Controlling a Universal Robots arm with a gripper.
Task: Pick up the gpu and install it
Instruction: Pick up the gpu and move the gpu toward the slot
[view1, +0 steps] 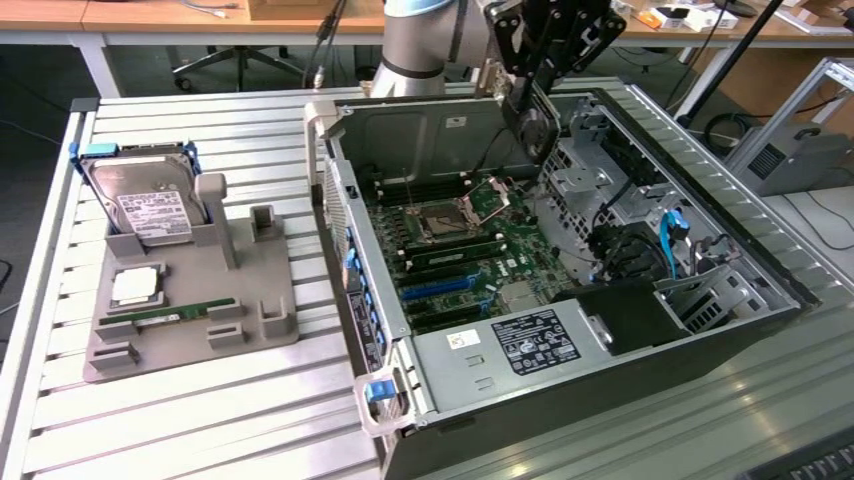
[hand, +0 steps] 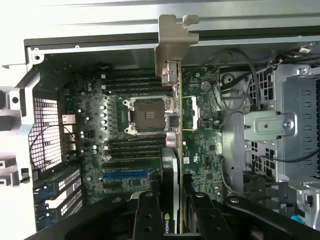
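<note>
The gpu (view1: 533, 125) hangs edge-down over the open computer case (view1: 747, 330), above its far end, with my gripper (view1: 537, 82) shut on the card's upper edge. In the wrist view the gpu (hand: 171, 165) runs edge-on between my two black fingers (hand: 147, 217), and its silver end bracket (hand: 172, 45) points at the case's rear wall. Below it lies the motherboard (hand: 125, 125) with the bare CPU socket (hand: 150, 114) and a blue expansion slot (hand: 125, 175). That blue slot (view1: 434, 288) sits well apart from the card, nearer the case's front.
On the exterior view's left a grey parts holder (view1: 174, 340) carries a silver hard drive (view1: 150, 205), a CPU (view1: 138, 285) and a green memory stick (view1: 167, 318). Inside the case stand a metal drive cage (hand: 295, 125), loose cables (view1: 671, 235) and a black shroud (view1: 641, 310).
</note>
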